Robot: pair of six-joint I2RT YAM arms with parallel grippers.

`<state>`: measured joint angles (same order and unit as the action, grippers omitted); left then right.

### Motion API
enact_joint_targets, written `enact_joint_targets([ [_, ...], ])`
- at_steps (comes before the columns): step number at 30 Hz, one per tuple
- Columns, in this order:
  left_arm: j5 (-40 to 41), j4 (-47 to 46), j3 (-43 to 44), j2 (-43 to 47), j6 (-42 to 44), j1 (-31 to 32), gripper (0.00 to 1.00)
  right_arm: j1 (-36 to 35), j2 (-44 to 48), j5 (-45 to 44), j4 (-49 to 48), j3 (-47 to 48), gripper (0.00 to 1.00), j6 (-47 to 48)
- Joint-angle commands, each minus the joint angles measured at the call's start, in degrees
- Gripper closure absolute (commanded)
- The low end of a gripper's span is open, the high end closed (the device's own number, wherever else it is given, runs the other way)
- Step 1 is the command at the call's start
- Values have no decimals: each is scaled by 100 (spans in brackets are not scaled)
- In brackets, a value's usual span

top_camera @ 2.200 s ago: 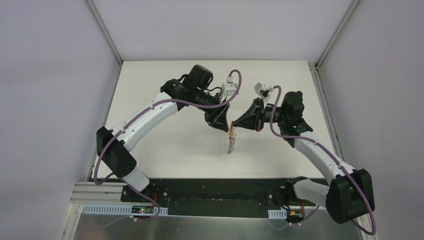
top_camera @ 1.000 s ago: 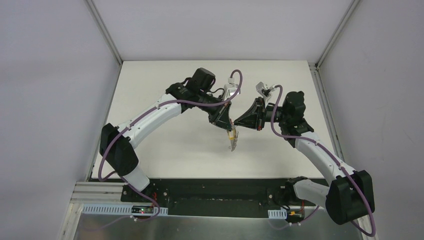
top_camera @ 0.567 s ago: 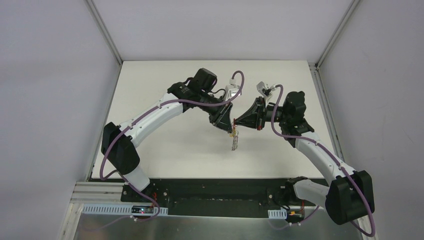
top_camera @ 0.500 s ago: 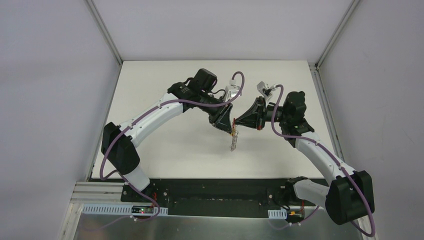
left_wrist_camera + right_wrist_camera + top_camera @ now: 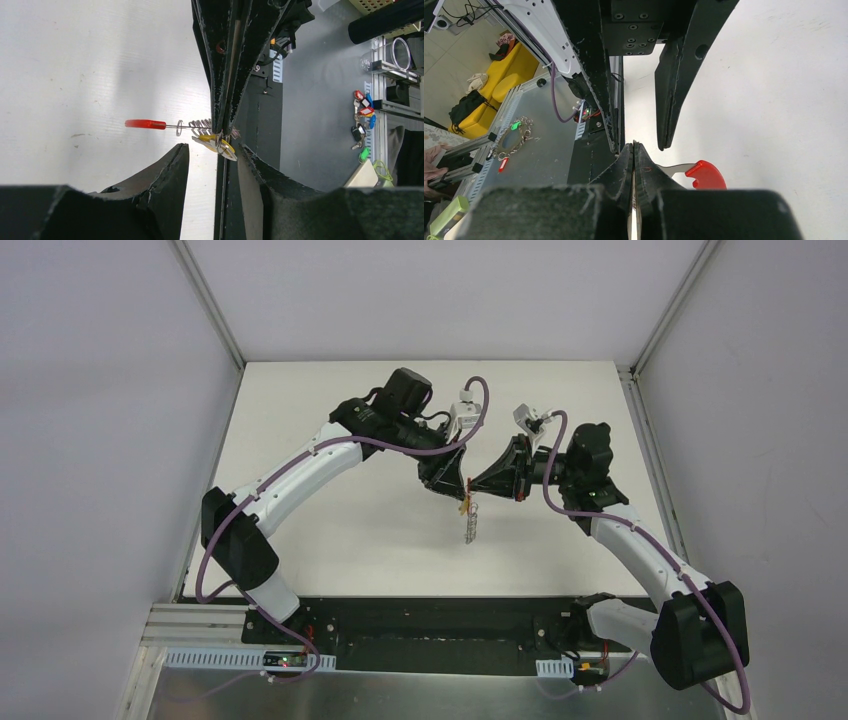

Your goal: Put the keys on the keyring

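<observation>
The right fingers point(image 5: 480, 485) are clenched tight on the upper end of the floppy keyring point(image 5: 200, 125) of bright red band and silvery-grey beaded chain. The left fingers point(image 5: 455, 488) meet them tip to tip above the middle of the white worktop point(image 5: 350, 530); they are released, standing partly apart with a clear gap. The tiny silver key with a yellow-orange plastic head point(image 5: 217, 145) sits right at the right fingertips, in the gap between the left pair; whether it touches either cannot be told. The left wrist view shows key, chain and red band together. The right wrist view hides the key behind its own fingers and shows just the red end. From above, the chain hangs on the near side.
</observation>
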<state>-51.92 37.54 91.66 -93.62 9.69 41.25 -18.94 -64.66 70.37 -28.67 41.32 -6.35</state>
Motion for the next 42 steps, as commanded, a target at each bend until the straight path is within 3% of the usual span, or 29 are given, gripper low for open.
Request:
enact_joint_targets([
  [1,-75,-279,197,181,64,-3,60,31,156,214,-377,-28,100,91],
  [11,-263,-454,117,40,-150,10,73,36,138,180,-377,-33,100,91],
  [32,-416,-774,-316,187,-401,32,77,51,138,56,-377,-24,100,87],
  [42,-484,-836,-224,109,-498,32,99,53,121,22,-381,-59,100,112],
])
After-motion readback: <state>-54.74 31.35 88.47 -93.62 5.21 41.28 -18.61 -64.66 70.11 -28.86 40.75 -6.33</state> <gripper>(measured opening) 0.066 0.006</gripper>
